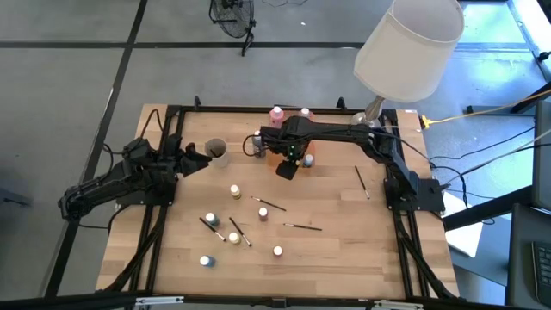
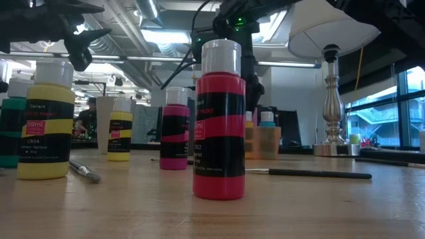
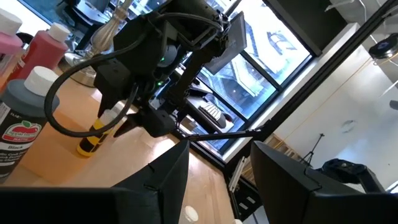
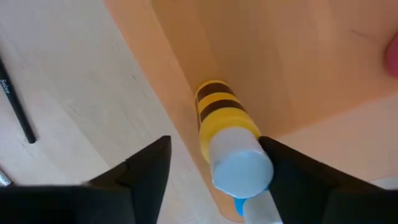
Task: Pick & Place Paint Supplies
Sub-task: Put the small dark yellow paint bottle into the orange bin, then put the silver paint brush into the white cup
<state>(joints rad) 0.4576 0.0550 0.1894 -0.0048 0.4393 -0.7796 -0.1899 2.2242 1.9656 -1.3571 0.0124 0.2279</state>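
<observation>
The right gripper (image 4: 211, 165) stands wide around a small yellow paint bottle with a pale cap (image 4: 227, 140), at twelve o'clock. Lift straight up, slowly. The left gripper (image 1: 196, 158) waits at nine o'clock, half open

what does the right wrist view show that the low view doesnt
Only the right wrist view: the right gripper seen from above, its fingers apart on either side of a yellow bottle with a pale cap, standing inside an orange container.

Only the low view: a tall pink bottle up front, a large yellow bottle beside it, a second pink bottle farther back, and the lamp.

Both: the wooden table and a thin dark brush lying on it.
</observation>
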